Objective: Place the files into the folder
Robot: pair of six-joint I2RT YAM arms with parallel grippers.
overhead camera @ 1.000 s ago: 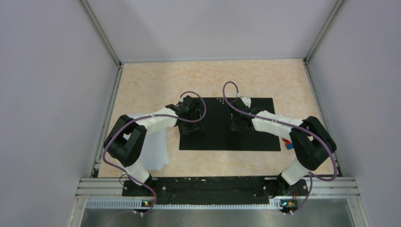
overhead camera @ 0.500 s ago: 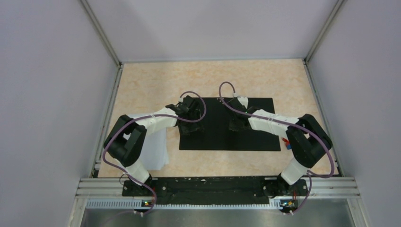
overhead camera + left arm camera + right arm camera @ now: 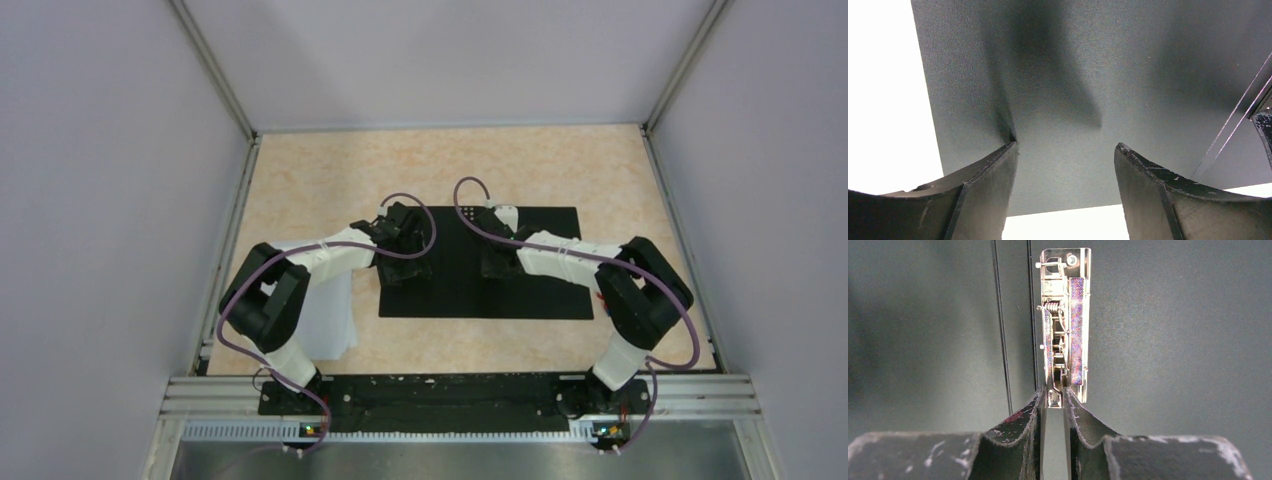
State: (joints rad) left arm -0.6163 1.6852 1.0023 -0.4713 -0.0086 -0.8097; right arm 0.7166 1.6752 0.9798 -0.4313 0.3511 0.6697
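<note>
The folder (image 3: 470,295) lies open and flat on the table, black inside up. Its metal spine clip (image 3: 1068,315) stands along the spine. My right gripper (image 3: 1056,392) is slightly open around the near end tab of the clip; in the top view it (image 3: 488,260) sits over the spine. My left gripper (image 3: 1065,147) is open, its fingers down on the folder's left cover (image 3: 1073,75) near that cover's outer corner; it also shows in the top view (image 3: 402,238). The files (image 3: 332,305), white sheets, lie on the table left of the folder, partly under my left arm.
Grey walls and metal rails (image 3: 225,250) close in the table on the left, right and back. The beige tabletop (image 3: 440,160) stretches behind the folder. My right forearm hangs over the folder's right edge.
My right arm has shifted a little to the left, its elbow now covering the small red-and-blue block. The left arm and the folder have not moved.
</note>
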